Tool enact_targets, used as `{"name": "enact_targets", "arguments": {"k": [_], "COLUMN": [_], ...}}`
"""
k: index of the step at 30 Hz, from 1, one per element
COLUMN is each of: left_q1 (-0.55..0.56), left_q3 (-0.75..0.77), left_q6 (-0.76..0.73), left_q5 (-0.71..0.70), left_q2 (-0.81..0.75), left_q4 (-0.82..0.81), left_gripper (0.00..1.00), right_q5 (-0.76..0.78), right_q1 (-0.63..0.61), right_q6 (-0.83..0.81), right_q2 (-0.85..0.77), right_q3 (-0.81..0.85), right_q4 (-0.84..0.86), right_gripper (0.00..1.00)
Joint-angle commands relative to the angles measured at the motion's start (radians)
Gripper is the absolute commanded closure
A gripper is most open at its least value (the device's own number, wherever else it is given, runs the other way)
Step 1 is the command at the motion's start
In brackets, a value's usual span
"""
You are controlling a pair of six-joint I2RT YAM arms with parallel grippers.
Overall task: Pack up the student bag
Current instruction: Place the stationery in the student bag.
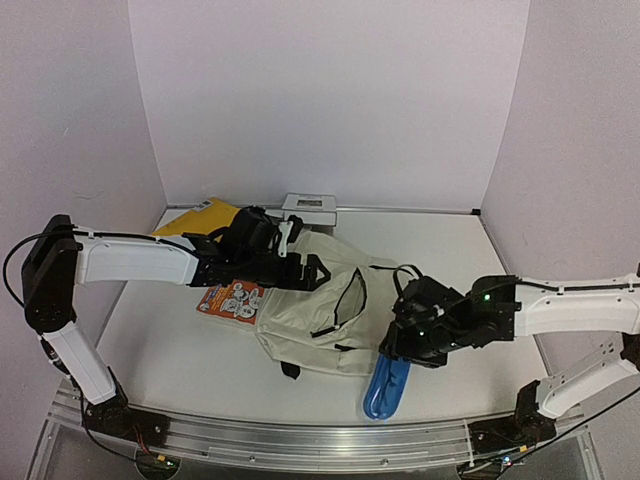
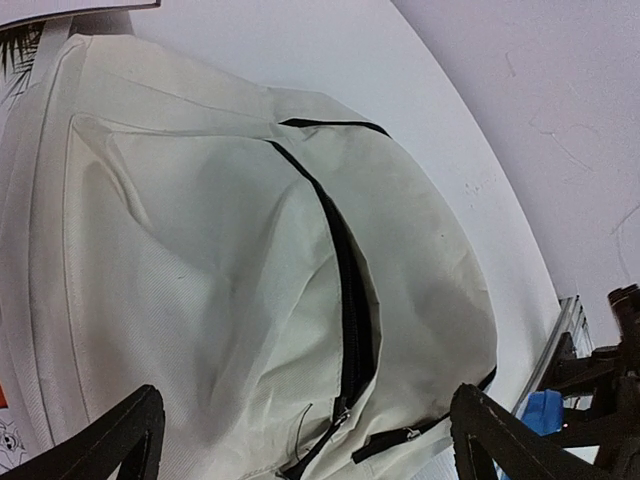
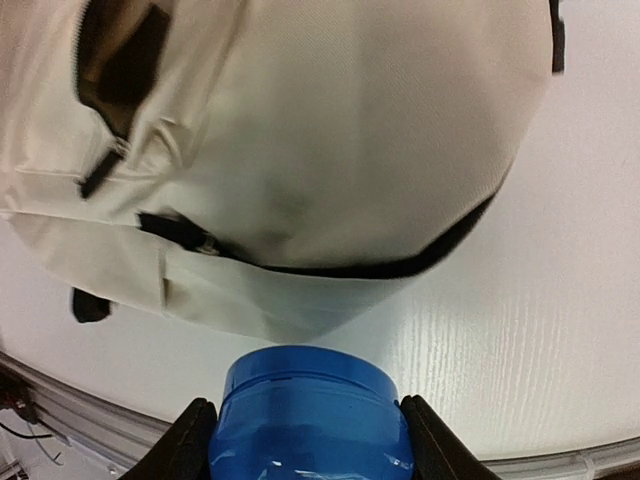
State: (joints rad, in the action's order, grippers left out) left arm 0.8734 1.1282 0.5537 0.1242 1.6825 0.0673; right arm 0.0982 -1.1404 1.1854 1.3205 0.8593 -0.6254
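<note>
The student bag (image 1: 318, 310), a cream fabric backpack with black zippers, lies flat mid-table; its main zipper gapes partly open (image 2: 352, 300). My left gripper (image 1: 318, 272) is open above the bag's far left side, its fingertips (image 2: 120, 435) wide apart over the fabric. My right gripper (image 1: 400, 352) is shut on a blue bottle (image 1: 386, 388), which hangs down toward the front edge just right of the bag. In the right wrist view the bottle (image 3: 305, 415) sits between my fingers with the bag (image 3: 300, 150) just beyond its cap.
An orange-and-white illustrated book (image 1: 232, 299) lies partly under the bag's left edge. A yellow envelope (image 1: 196, 219) and a white box (image 1: 310, 206) sit at the back. The metal rail (image 1: 300, 440) runs along the front edge.
</note>
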Motion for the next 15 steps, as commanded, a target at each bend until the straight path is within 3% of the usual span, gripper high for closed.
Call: {"name": "enact_targets", "arguments": {"k": [1, 7, 15], "left_q1": [-0.005, -0.004, 0.021], "left_q3": [-0.003, -0.078, -0.121], "left_q6": [-0.044, -0.035, -0.001], "left_q5": [0.088, 0.197, 0.352], "left_q2": [-0.051, -0.101, -0.119], "left_q4": [-0.105, -0.216, -0.308], "left_gripper": [0.00, 0.00, 0.01], "right_q5": [0.144, 0.204, 0.150], "right_q1": [0.003, 0.142, 0.277], "right_q6": [-0.096, -0.276, -0.450], "right_q2": [-0.015, 0.116, 0.239], "right_q3": [0.194, 0.350, 0.540], "right_q4": [-0.084, -0.069, 0.036], "right_gripper": [0.50, 0.50, 0.50]}}
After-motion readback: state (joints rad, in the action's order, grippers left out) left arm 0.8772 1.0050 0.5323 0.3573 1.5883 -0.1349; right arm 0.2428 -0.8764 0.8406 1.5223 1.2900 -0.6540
